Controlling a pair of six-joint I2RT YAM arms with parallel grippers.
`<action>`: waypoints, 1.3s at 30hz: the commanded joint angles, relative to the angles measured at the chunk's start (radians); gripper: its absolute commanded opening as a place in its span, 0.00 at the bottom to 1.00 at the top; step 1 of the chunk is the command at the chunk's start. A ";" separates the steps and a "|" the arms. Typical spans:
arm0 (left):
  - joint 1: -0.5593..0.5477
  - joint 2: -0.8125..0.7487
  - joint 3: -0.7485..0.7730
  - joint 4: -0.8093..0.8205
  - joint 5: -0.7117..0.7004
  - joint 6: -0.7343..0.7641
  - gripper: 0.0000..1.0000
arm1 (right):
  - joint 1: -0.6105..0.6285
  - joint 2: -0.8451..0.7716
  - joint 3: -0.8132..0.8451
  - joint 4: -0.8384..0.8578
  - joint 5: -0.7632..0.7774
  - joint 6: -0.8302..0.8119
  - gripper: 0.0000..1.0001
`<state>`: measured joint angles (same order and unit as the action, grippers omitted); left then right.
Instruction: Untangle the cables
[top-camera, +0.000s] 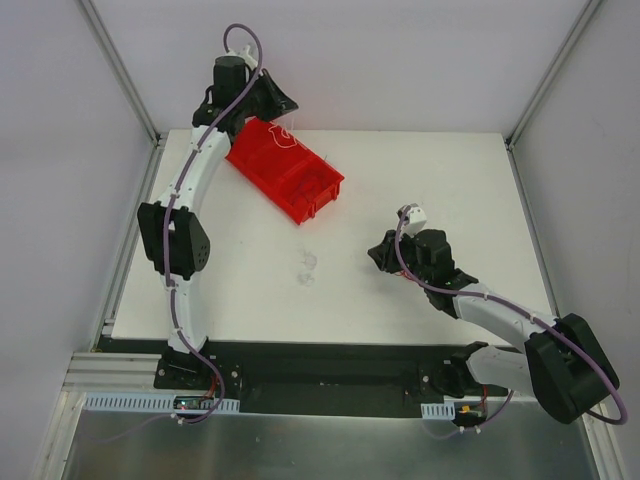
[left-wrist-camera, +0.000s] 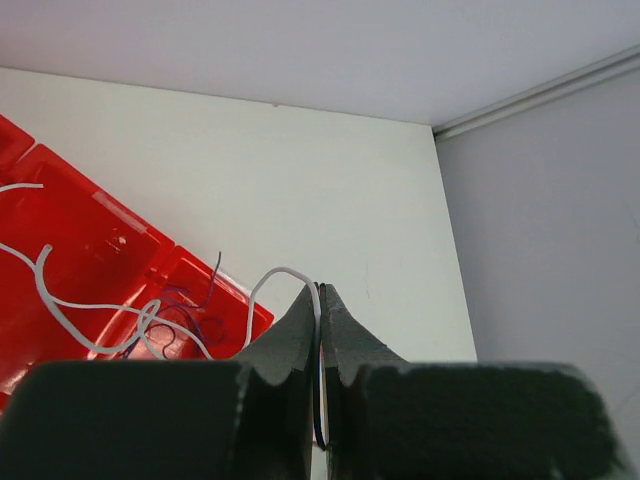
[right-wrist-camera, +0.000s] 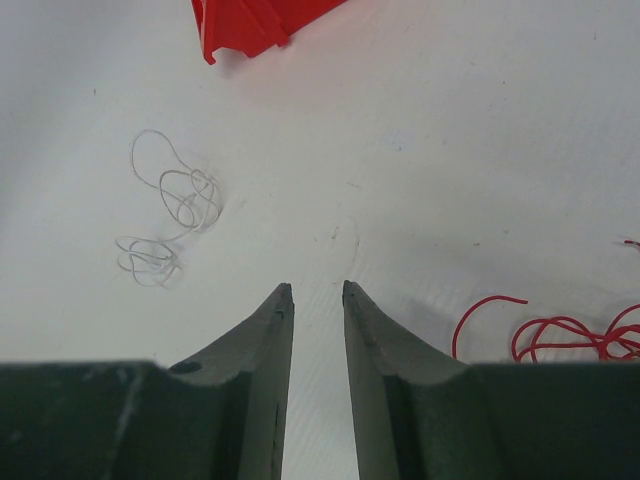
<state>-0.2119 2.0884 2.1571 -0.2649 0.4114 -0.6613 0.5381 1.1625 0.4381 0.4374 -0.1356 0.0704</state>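
My left gripper (left-wrist-camera: 321, 292) is shut on a thin white cable (left-wrist-camera: 268, 283) that loops down into the red bin (left-wrist-camera: 90, 250), where more white and thin dark strands lie. From above, this gripper (top-camera: 283, 108) is over the bin's far end. My right gripper (right-wrist-camera: 314, 290) is open and empty, low over the table. A loose curly whitish cable (right-wrist-camera: 168, 208) lies ahead of it to the left, and it also shows in the top view (top-camera: 305, 265). A red cable (right-wrist-camera: 560, 335) lies on the table to its right.
The red compartment bin (top-camera: 300, 180) lies diagonally at the table's far left; its corner shows in the right wrist view (right-wrist-camera: 245, 25). Walls and metal frame posts enclose the white table (top-camera: 450, 170). The right gripper (top-camera: 376, 253) is right of the table's centre.
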 joint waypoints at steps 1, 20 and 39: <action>-0.027 -0.050 -0.048 0.013 -0.025 0.037 0.00 | -0.004 -0.014 0.033 0.041 -0.010 0.009 0.29; 0.023 0.130 -0.045 0.029 -0.023 0.005 0.00 | -0.004 -0.001 0.040 0.037 -0.009 0.006 0.29; 0.042 0.263 -0.031 0.004 -0.103 0.043 0.10 | -0.007 0.019 0.053 0.023 -0.010 0.000 0.29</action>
<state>-0.1642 2.3886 2.1052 -0.2684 0.3580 -0.6445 0.5362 1.1797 0.4473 0.4355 -0.1360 0.0700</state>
